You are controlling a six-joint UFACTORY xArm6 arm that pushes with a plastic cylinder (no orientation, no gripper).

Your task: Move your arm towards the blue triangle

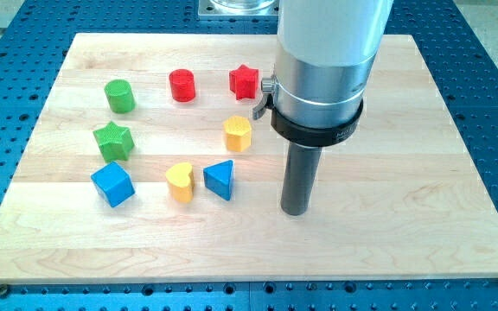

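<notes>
The blue triangle (220,179) lies on the wooden board (387,242) a little left of the view's middle. My tip (296,210) rests on the board to the triangle's right and slightly lower, about a block's width and a half away, not touching it. A yellow heart (180,180) sits just left of the triangle. A yellow block (238,133) sits above the triangle.
A blue cube (112,183) and a green star (112,140) are at the left. A green cylinder (120,95), a red cylinder (181,85) and a red star (244,81) run along the view's top. The arm's wide body hides the board behind it.
</notes>
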